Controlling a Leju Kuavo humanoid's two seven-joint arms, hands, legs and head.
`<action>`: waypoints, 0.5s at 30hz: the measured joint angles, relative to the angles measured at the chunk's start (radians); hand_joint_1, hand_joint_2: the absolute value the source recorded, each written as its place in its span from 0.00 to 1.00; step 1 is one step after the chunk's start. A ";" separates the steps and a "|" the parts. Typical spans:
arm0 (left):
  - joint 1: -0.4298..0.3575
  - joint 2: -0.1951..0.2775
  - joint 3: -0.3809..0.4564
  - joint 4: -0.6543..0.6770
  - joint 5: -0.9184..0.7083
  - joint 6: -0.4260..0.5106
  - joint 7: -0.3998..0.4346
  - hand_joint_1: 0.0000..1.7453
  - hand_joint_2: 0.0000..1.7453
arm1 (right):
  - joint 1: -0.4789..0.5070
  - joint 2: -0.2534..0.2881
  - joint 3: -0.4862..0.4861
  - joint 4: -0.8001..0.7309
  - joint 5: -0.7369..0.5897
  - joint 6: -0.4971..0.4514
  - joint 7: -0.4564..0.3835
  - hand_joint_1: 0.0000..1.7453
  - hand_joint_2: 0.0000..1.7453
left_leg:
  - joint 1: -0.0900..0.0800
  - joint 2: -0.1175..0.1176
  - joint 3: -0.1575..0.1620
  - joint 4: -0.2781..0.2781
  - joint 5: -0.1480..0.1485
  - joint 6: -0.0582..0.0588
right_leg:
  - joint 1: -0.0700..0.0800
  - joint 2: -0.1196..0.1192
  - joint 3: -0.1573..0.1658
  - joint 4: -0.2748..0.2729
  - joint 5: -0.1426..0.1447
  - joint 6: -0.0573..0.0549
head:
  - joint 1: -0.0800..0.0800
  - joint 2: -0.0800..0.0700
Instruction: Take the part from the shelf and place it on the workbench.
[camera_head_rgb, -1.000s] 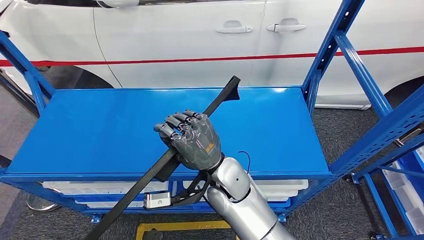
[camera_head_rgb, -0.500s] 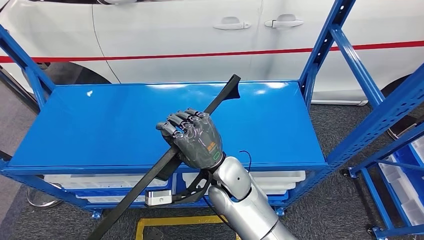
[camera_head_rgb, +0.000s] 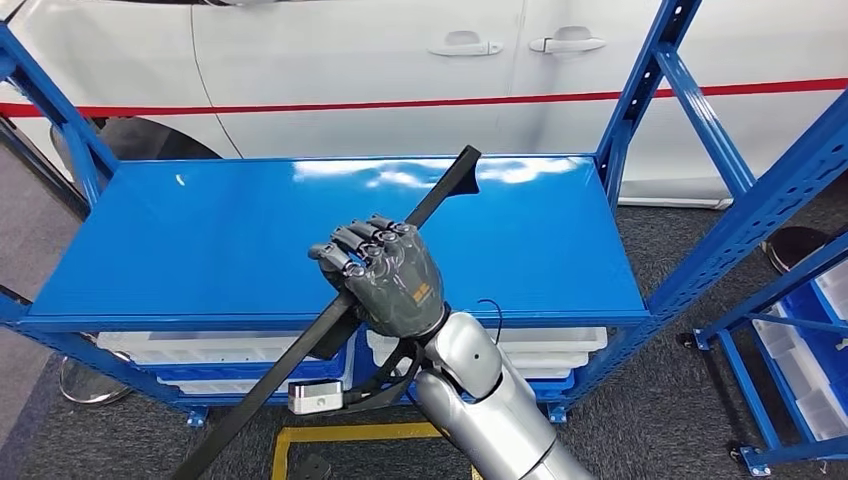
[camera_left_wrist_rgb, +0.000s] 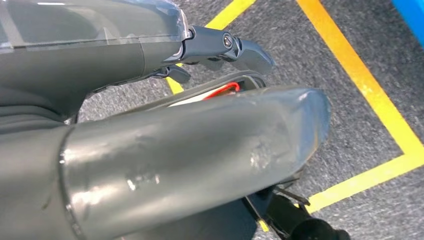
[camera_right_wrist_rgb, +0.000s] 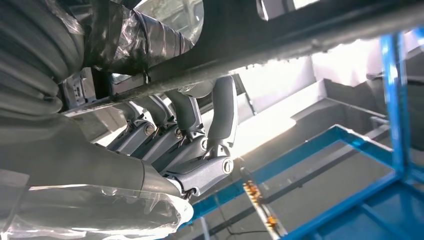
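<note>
The part is a long, thin black strip that slants from low on the left up to a flared end over the back of the blue top. My right hand grips it near its middle, above the front edge of that blue top, knuckles toward the camera. In the right wrist view the fingers curl around the dark strip. My left hand hangs over the floor, its thumb and a finger stretched out with nothing between them.
A white car with a red stripe stands just behind the blue top. Blue slanted uprights rise on the right, another on the left. White bins sit on the tier below. Yellow lines mark the grey floor.
The whole picture has shifted slightly, so the camera has moved. My right hand keeps the same hold on the strip, at the same place in view.
</note>
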 joint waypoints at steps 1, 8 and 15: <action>0.000 0.000 0.000 0.000 0.000 0.000 0.000 0.00 0.00 | 0.000 0.000 0.000 -0.001 0.000 0.000 0.000 1.00 1.00 | 0.001 0.001 -0.001 -0.007 0.008 0.006 | -0.001 0.000 -0.002 0.002 -0.001 0.006 | 0.000 0.000; -0.002 0.000 -0.002 0.000 0.000 0.001 0.002 0.00 0.00 | 0.001 -0.005 0.000 -0.007 0.000 0.000 0.000 1.00 1.00 | 0.002 0.008 -0.042 -0.019 0.052 0.028 | -0.004 0.001 -0.085 0.247 -0.156 0.023 | 0.000 0.000; -0.002 0.000 -0.007 0.000 0.000 0.000 0.003 0.00 0.00 | 0.002 -0.006 0.000 -0.012 0.011 0.000 -0.003 1.00 1.00 | -0.003 0.008 -0.077 0.009 0.067 0.002 | 0.003 0.002 0.059 0.003 -0.066 -0.006 | 0.000 0.000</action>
